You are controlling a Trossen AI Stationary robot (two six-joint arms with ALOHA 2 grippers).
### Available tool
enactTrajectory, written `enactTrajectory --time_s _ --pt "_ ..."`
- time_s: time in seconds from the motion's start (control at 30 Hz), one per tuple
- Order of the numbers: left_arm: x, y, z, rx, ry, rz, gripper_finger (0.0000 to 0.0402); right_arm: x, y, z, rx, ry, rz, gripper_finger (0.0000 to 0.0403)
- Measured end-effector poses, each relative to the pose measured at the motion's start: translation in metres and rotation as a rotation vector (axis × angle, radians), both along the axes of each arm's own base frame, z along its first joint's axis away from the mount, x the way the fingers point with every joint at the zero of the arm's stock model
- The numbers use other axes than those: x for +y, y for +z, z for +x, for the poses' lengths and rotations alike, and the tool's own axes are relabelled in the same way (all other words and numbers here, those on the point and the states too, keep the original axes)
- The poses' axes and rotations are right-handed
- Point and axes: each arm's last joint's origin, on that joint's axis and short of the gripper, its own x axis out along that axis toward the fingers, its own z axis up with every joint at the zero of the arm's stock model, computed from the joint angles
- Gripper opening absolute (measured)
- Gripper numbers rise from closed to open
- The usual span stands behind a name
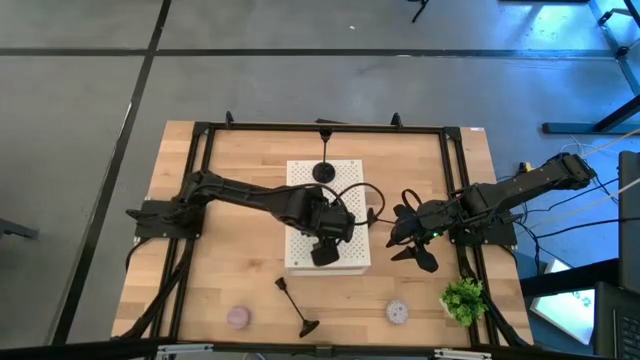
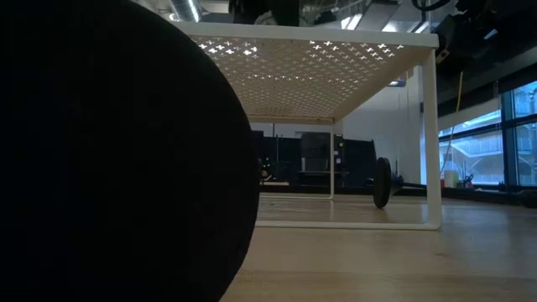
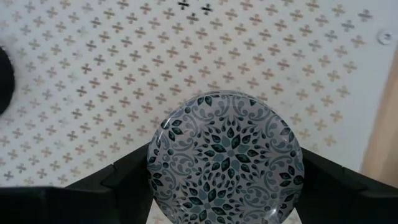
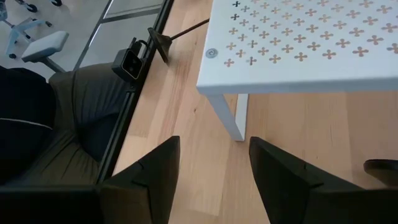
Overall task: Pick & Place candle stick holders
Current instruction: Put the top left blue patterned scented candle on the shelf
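Observation:
My left gripper [image 1: 323,248] is over the near part of the white perforated board [image 1: 300,190] and is shut on a round grey patterned puck [image 3: 227,158]. A black holder [image 1: 323,172] stands upright on the board's far part. Another black holder [image 1: 296,305] lies on its side on the table near the front edge; its base [image 2: 109,151] fills the left of the low view. A pink puck [image 1: 238,317] and a lavender puck [image 1: 398,312] sit on the table at the front. My right gripper [image 1: 413,250] is open and empty, right of the board. My left gripper holds the patterned puck by its rim [image 3: 154,171], pinched between the two fingers [image 3: 124,177] on opposite sides. The fingers come from above, pointing down. The puck lies level, face up, over the board; whether it rests on the board or hangs clear, I cannot tell.
The board stands raised on thin white legs [image 2: 431,138], one corner leg [image 4: 237,118] close to my right gripper. A small green plant [image 1: 463,298] is at the front right. A black frame [image 1: 200,180] runs around the table. Bare wood lies between the board and the front pucks.

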Motion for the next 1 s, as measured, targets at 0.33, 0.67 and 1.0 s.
enactTrajectory --time_s 0.33,0.67,1.0 --pt "-0.003 -0.013 0.006 0.031 -0.009 0.032 0.0292 0.000 0.000 0.000 -0.001 0.000 0.000 0.0195" --pt "-0.003 -0.012 0.006 0.027 -0.003 0.024 0.0292 0.000 0.000 0.000 -0.001 -0.002 -0.001 0.0195" --pt "-0.002 -0.012 0.006 0.014 0.030 0.064 0.0361 0.000 0.000 0.000 -0.001 -0.002 -0.001 0.0195"
